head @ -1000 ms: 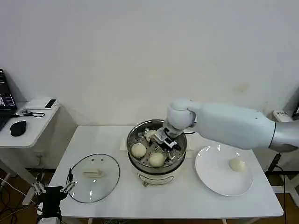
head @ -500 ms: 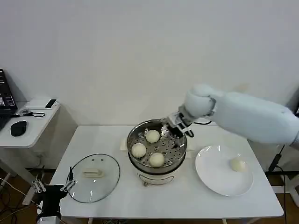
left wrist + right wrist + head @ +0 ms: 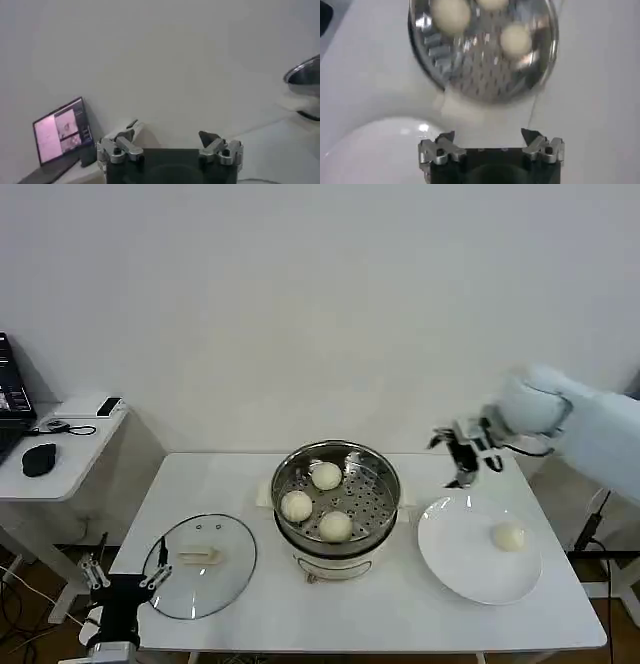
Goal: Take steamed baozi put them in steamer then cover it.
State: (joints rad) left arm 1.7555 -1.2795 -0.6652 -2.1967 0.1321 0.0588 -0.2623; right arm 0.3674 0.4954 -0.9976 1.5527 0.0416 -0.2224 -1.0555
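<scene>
The right gripper (image 3: 459, 456) hung right of centre in the head view, its fingers spread wide and holding nothing, above the gap between the steamer (image 3: 336, 502) and the white plate (image 3: 470, 569). Three steamed baozi (image 3: 325, 476) sat on the perforated tray inside the steamer, at the middle of the frame; a fourth baozi (image 3: 509, 536) lay on the plate at the lower right. In the right wrist view the open fingers (image 3: 442, 148) framed the steamer's rim (image 3: 550, 47) and part of the plate (image 3: 375, 142). The left gripper (image 3: 122, 583) sat at the lower left edge, fingers apart and empty, just beside the cover (image 3: 200, 562), which lay flat on the table (image 3: 400, 614).
</scene>
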